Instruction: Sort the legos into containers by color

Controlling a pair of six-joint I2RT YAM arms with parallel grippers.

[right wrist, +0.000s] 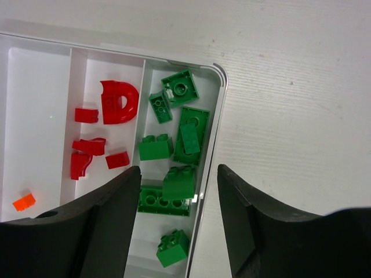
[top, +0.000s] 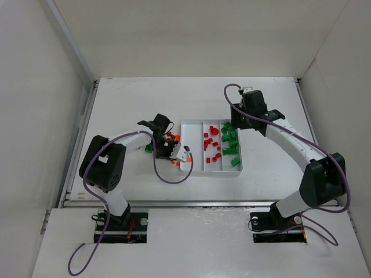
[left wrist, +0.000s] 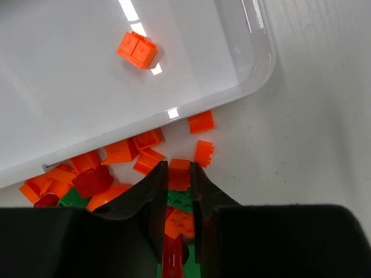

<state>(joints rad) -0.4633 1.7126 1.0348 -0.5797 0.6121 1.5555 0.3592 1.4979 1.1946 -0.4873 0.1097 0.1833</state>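
Loose orange legos (left wrist: 119, 152), with several red ones (left wrist: 91, 180) and green ones (left wrist: 184, 200), lie in a heap on the table just outside the white tray (left wrist: 255, 75). My left gripper (left wrist: 178, 167) is down in that heap (top: 169, 139), and its jaws press both sides of a small orange lego (left wrist: 179, 175). One orange lego (left wrist: 137, 50) lies in the tray's left compartment. The middle compartment holds red legos (right wrist: 119, 101) and the right one green legos (right wrist: 185, 130). My right gripper (right wrist: 178, 168) hangs open above the green compartment's far end, with nothing between its fingers.
The tray (top: 211, 172) sits mid-table between the arms. A stray green lego (top: 149, 149) lies left of the heap. Two orange legos (left wrist: 202, 123) rest on the table by the tray's corner. White walls enclose the table on three sides.
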